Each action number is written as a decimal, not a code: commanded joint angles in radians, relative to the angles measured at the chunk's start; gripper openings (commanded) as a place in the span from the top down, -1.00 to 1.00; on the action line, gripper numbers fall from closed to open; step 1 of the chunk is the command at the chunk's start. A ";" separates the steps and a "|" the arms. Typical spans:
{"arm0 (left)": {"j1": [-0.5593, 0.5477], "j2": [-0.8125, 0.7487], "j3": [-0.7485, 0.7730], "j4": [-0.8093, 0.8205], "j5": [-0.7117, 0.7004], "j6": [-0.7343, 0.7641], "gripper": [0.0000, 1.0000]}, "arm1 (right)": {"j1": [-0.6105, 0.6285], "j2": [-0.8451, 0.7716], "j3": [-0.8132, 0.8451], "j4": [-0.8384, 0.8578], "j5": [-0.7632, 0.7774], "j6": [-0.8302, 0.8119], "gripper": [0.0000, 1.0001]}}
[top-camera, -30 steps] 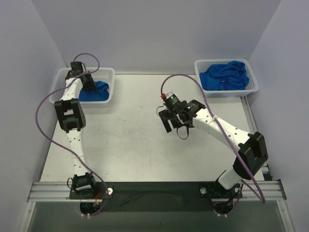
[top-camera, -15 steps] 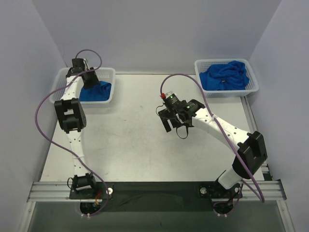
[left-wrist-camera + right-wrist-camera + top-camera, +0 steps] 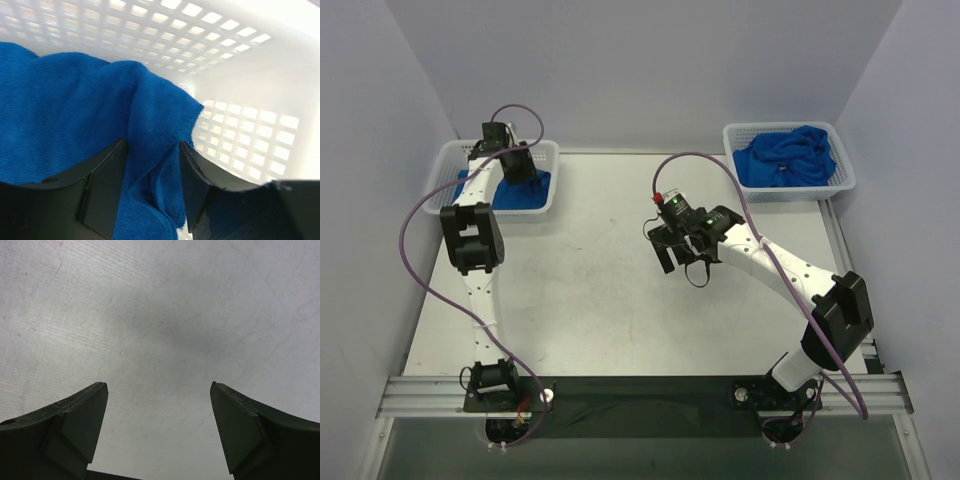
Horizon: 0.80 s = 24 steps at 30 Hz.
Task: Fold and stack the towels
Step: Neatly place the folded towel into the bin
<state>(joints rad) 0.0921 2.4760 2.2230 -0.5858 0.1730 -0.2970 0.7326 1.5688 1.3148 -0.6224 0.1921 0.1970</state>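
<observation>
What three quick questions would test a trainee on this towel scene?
1. What colour are the towels in the right basket?
2. The left hand is down in: A the left basket, B the right basket, C neither.
3. True or false: the right hand holds a towel.
Key: 1 blue; 2 A; 3 false. Its fingers are spread wide over bare table.
</observation>
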 commanded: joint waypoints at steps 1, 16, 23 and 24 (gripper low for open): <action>-0.006 -0.037 0.027 0.029 0.046 -0.016 -0.12 | -0.004 -0.015 0.006 -0.036 0.009 0.016 -0.71; -0.014 -0.011 -0.029 0.288 0.198 -0.305 -0.12 | -0.002 -0.036 -0.015 -0.036 0.012 0.030 -0.71; -0.012 -0.067 -0.100 0.379 0.220 -0.363 -0.13 | -0.004 -0.049 -0.023 -0.036 0.021 0.032 -0.71; -0.009 -0.096 -0.129 0.400 0.182 -0.349 -0.13 | -0.004 -0.052 -0.029 -0.034 0.024 0.033 -0.71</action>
<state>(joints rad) 0.0799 2.4725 2.1513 -0.2863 0.3721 -0.6270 0.7326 1.5608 1.3003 -0.6243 0.1928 0.2161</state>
